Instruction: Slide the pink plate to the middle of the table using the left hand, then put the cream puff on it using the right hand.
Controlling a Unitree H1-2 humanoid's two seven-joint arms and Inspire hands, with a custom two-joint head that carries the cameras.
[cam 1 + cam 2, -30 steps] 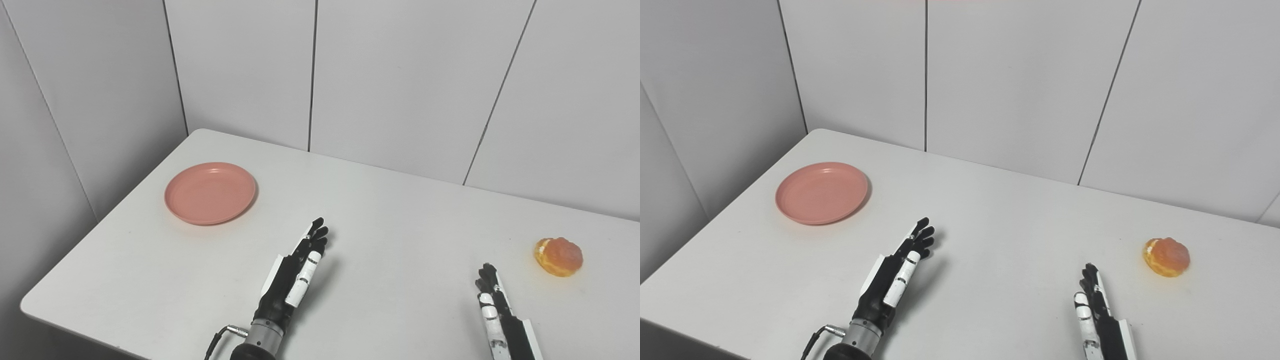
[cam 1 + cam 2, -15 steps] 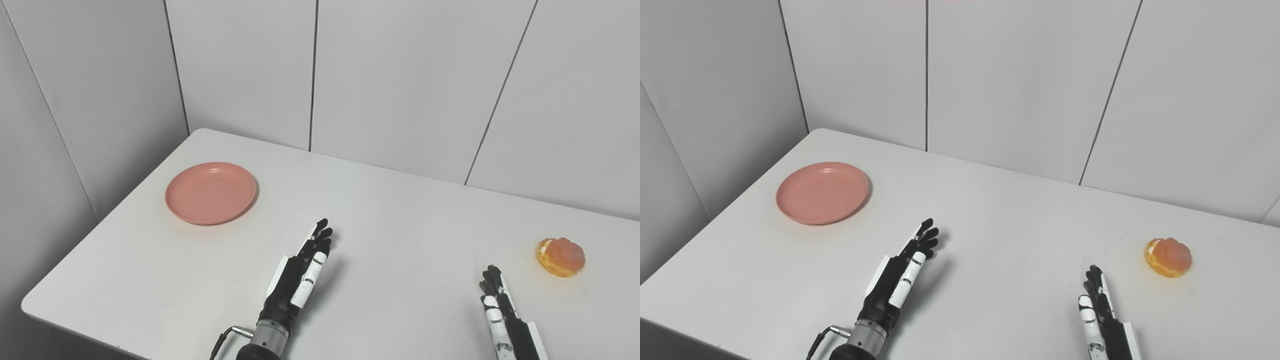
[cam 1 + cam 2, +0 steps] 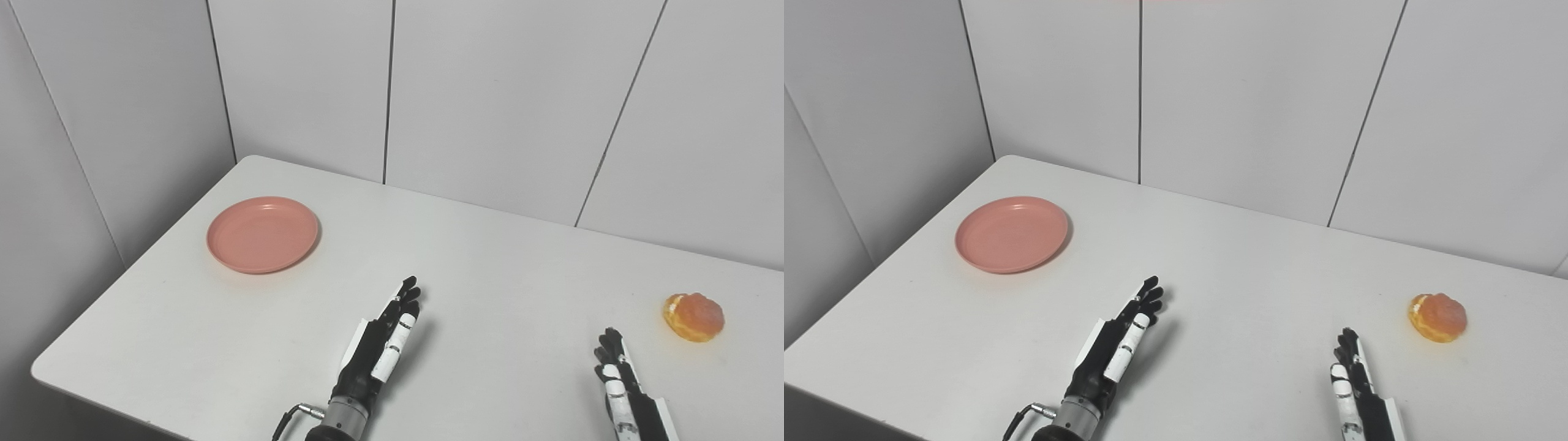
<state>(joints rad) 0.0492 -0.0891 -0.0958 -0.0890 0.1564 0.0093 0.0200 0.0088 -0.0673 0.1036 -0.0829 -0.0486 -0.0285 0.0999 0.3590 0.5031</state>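
A pink plate point(image 3: 262, 233) lies empty at the far left of the white table point(image 3: 502, 275). A golden cream puff point(image 3: 693, 316) lies at the right side of the table. My left hand point(image 3: 383, 341) is open, fingers straight and pointing up-right, over the table's near middle, well right of and nearer than the plate. My right hand point(image 3: 618, 383) is open and empty at the bottom right, nearer than and left of the cream puff; its lower part is cut off by the frame edge.
Grey panelled walls point(image 3: 490, 92) close the table's far and left sides. The table's left edge point(image 3: 122, 288) runs diagonally, with a rounded near-left corner. A cable point(image 3: 288, 416) hangs at my left wrist.
The whole picture has shifted slightly, so the camera moved. Both hands have drawn back a little toward the near edge. Plate and cream puff have stayed in place.
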